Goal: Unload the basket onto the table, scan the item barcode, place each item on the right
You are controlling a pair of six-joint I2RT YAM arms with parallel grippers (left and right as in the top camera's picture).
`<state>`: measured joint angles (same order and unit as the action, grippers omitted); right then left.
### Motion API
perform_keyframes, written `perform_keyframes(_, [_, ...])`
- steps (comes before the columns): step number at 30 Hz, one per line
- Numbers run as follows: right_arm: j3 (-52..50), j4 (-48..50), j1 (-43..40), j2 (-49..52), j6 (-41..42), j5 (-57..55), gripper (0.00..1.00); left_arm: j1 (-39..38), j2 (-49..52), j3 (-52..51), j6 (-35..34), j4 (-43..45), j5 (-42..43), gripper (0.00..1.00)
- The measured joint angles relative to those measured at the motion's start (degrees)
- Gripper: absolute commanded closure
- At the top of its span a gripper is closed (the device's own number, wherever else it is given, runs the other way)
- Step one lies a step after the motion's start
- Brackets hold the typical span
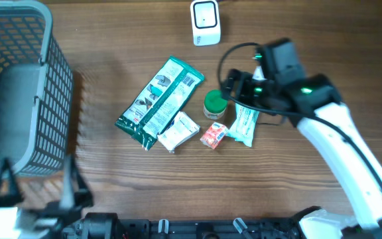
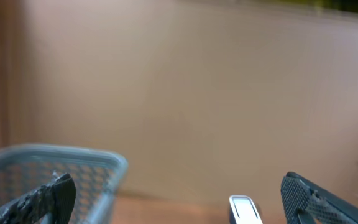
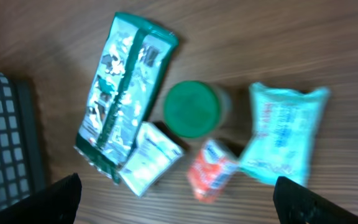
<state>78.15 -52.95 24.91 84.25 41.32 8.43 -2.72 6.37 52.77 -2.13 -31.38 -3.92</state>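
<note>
Items: five, loose in a cluster mid-table, with scanner apart at the far edge.

- Green foil pouch: largest. Probably light, crinkly and slippery. Best pinched across a sealed end.
- Teal packet: soft and flat. Take by an edge.
- White sachet: thin, touching the pouch's corner. Likely hard to get under.
- Green-lidded jar: stiff, lid up. Grip round the lid.
- Orange packet: smallest, looks squashy.

Right gripper: spread wide above the cluster, holding nothing. Left gripper: likewise wide and empty, near basket.
</note>
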Motion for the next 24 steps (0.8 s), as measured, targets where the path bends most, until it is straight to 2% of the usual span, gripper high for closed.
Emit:
perform_keyframes(6, [0.0, 4.9, 1.8, 2.1, 7.7, 0.8, 0.00, 0.0, 0.4, -8.4, 3.2, 0.1, 14.3, 0.00])
perform_keyframes(9, [0.0, 4.1, 1.6, 2.1, 16.6, 1.2, 0.00, 0.0, 0.5, -13.2, 2.7, 0.1, 18.4, 0.00])
perform_keyframes(13, [0.0, 0.8, 1.0, 2.2, 30.0, 1.7, 0.01, 0.0, 0.5, -20.2, -0.2, 1.2, 20.2, 0.00])
perform_keyframes(16, [0.0, 0.2, 1.0, 3.9, 37.0, 2.1, 0.01, 0.0, 0.6, -26.4, -4.3, 2.0, 19.7, 0.00])
perform_keyframes(24, [0.1, 2.9, 1.0, 13.1, 44.7, 5.1, 0.01, 0.1, 0.8, -31.9, -10.8, 2.2, 13.2, 0.00])
